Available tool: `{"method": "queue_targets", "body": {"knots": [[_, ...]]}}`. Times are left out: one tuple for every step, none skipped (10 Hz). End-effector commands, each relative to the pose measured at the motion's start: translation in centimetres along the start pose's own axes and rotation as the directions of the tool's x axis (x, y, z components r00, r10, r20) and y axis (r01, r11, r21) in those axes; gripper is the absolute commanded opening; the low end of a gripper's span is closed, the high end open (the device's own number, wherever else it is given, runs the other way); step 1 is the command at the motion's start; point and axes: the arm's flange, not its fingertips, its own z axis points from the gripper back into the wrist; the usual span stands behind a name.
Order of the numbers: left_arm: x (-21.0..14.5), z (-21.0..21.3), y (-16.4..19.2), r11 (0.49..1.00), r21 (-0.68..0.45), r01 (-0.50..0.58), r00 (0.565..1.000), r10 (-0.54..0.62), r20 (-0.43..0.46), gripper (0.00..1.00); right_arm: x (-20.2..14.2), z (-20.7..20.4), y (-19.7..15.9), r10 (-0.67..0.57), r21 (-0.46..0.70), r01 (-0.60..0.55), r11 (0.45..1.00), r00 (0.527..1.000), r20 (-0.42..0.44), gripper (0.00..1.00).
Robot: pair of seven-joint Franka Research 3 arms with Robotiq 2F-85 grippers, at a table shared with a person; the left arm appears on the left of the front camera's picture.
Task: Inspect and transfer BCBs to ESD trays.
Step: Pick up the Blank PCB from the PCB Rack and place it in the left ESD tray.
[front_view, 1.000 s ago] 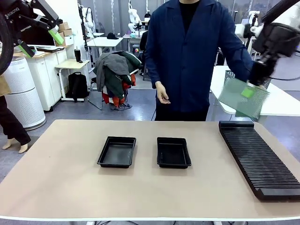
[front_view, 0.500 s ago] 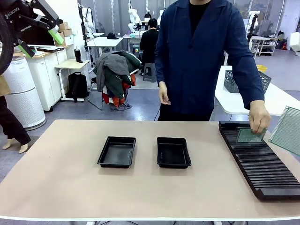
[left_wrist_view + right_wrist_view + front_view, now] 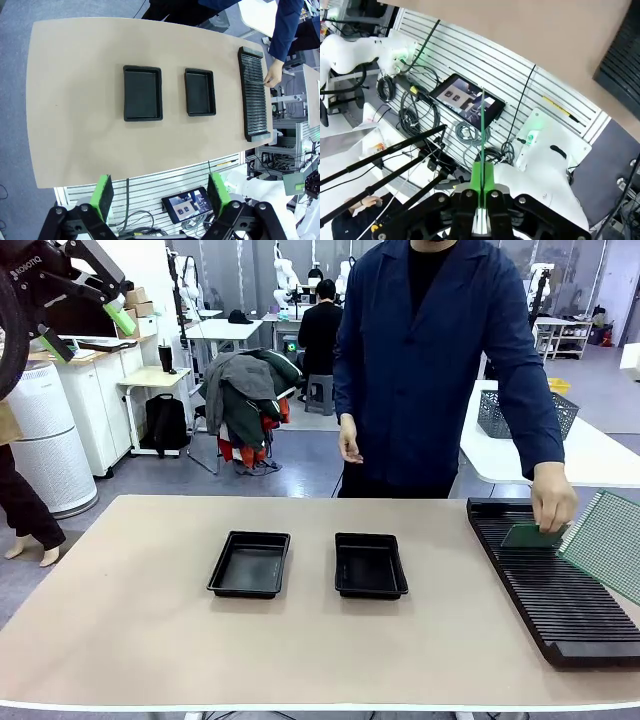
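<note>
1. The BCB [image 3: 606, 540] looks thin, light and stiff, likely brittle at the corners; a bare edge seems the safest place to hold it.
2. The right gripper [image 3: 482, 172] is pinching it by one edge; it hangs tilted, just beside the slotted rack's [image 3: 550, 590] right side; pale green, speckled, rectangular.
3. A person's hand [image 3: 553, 502] holds a darker board [image 3: 530, 535] at the rack's far end.
4. Two black ESD trays [image 3: 250, 537] sit left of the rack; the left gripper [image 3: 161, 197] hangs high, jaws spread wide.
</note>
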Motion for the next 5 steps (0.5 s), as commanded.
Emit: {"method": "queue_targets", "body": {"knots": [[-0.06,-0.12,0.05,1.000,-0.010,0.003,1.000,-0.004,-0.003,1.00,-0.06,0.17,0.18,0.003,-0.002,-0.003,1.000,1.000,-0.009,0.03],[-0.06,-0.12,0.05,1.000,-0.010,0.003,1.000,-0.004,-0.003,1.00,-0.06,0.17,0.18,0.003,-0.002,-0.003,1.000,1.000,-0.009,0.03],[-0.06,-0.12,0.05,1.000,-0.010,0.003,1.000,-0.004,-0.003,1.00,-0.06,0.17,0.18,0.003,-0.002,-0.003,1.000,1.000,-0.009,0.03],[-0.06,-0.12,0.05,1.000,-0.010,0.003,1.000,-0.004,-0.003,1.00,-0.06,0.17,0.18,0.003,-0.002,-0.003,1.000,1.000,-0.009,0.03],[-0.06,-0.12,0.05,1.000,-0.010,0.003,1.000,-0.004,-0.003,1.00,-0.06,0.17,0.18,0.003,-0.002,-0.003,1.000,1.000,-0.009,0.03]]}}
